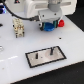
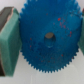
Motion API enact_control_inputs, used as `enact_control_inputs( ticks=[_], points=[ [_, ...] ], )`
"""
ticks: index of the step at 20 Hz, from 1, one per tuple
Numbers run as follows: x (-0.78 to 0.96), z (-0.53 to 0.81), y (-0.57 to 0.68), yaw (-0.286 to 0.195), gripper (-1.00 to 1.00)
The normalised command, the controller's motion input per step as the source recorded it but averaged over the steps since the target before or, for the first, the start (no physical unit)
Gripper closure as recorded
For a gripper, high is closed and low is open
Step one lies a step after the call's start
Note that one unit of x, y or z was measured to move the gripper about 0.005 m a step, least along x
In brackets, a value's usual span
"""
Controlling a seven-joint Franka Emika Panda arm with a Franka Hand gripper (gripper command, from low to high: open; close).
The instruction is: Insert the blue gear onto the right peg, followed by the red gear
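Observation:
The blue gear fills the wrist view, toothed, with a small hub hole at its middle. My gripper straddles it, and the green finger pads touch its teeth on both sides, so it is shut on the gear. In the exterior view the gripper holds the blue gear at the table's back. The red gear lies just to the exterior view's right of it. The right peg stands on the black-framed pale plate, nearer the camera, apart from the gripper.
A second thin peg stands on the same plate toward the exterior view's left. A pale blocky fixture stands at the back on the exterior view's left. The table top is white.

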Motion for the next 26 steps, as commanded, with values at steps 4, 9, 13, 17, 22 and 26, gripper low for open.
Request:
enact_control_inputs(
  ticks=[4, 9, 13, 17, 22, 26],
  points=[
    [0.59, 0.56, -0.06, 0.000, 1.00],
    [0.73, 0.52, -0.10, 0.000, 1.00],
    [0.78, 0.48, -0.08, 0.000, 1.00],
    [0.82, 0.46, -0.13, 0.000, 1.00],
    [0.84, 0.34, -0.18, 0.000, 1.00],
    [0.82, 0.26, -0.16, 0.000, 1.00]
  ],
)
